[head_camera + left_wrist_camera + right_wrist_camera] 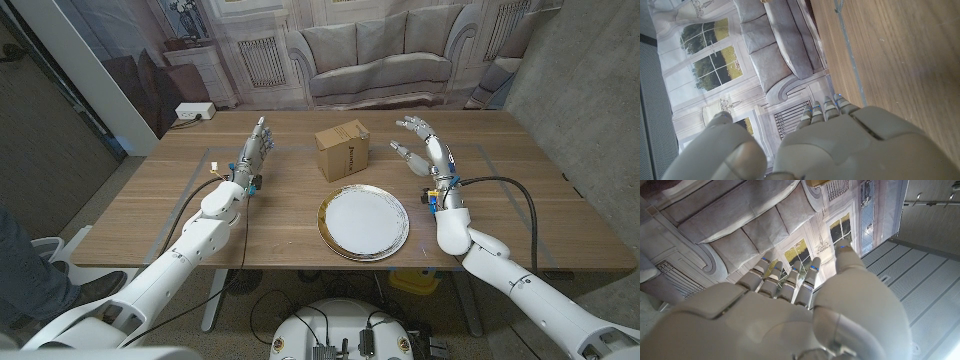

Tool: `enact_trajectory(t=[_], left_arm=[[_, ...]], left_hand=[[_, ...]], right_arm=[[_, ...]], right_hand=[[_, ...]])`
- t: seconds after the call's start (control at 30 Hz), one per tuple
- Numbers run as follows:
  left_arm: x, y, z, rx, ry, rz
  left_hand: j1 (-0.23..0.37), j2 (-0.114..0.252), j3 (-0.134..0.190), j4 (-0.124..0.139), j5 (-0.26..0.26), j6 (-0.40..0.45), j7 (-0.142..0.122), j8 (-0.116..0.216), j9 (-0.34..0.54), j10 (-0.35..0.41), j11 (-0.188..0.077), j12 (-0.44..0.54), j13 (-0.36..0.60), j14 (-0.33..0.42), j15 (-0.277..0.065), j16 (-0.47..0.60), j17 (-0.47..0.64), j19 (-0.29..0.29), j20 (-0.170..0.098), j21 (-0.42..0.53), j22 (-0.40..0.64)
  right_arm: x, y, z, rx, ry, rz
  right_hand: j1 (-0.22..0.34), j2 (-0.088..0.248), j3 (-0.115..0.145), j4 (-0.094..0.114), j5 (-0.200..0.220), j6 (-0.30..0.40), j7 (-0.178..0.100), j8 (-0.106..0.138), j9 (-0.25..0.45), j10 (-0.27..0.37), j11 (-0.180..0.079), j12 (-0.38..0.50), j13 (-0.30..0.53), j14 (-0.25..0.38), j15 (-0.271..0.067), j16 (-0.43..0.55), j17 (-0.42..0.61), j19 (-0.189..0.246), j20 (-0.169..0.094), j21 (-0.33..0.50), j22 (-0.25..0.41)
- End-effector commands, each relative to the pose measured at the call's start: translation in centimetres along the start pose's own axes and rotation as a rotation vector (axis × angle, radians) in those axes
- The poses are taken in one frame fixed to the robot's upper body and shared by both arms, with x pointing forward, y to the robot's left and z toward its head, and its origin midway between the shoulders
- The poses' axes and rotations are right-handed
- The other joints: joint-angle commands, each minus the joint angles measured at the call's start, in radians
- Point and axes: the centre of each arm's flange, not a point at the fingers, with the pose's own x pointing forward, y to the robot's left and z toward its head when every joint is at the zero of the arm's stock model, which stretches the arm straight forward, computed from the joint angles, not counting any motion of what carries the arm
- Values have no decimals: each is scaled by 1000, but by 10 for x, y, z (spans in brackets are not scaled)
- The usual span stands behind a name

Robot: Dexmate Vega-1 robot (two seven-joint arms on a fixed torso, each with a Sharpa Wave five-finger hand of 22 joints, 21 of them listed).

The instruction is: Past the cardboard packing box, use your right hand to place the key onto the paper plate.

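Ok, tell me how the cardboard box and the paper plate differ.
The cardboard box is brown and stands tall with squared sides; the paper plate is white, gold-rimmed, round and flat. The box sits farther from the robot, the plate nearer. Both rest on the wooden table, between the two hands, untouched.

Box point(342, 149) stands mid-bench toward far edge, only upright obstacle. Plate point(364, 222) low, just nearer than box, small gap between. Right hand point(424, 148) raised beside box, bare wood between them. Left hand point(253, 154) well left of box. Bench point(520, 215) right side bare toward edge.
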Motion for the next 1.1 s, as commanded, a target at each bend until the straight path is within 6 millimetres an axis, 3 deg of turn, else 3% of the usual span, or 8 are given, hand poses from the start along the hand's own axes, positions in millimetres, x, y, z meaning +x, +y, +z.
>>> enact_trajectory(t=[0.03, 1.1], left_arm=[[-6, -1, -3, -5, 3, 3], [-17, -7, -6, -7, 5, 6]], left_hand=[[5, 1, -3, -2, 0, 4, 2, -1, 6, 7, 1, -4, 5, 7, 0, 2, 1, -8, 6, 1, 6], [7, 4, -9, -2, -1, 7, 2, -2, 6, 9, 0, -6, 5, 7, 0, 2, 1, -10, 7, 1, 6]], right_arm=[[2, 3, 1, -126, -36, -9], [12, 11, -3, -298, -100, 59]], right_hand=[[3, 3, -4, 3, 9, 13, 2, 10, 6, 10, -1, 6, 1, 10, -63, 5, 3, 6, -56, 4, 2], [27, 12, -8, 6, 18, 48, 2, 15, 7, 22, -14, 6, 1, 28, -81, 6, 5, 22, -64, 5, 3]])
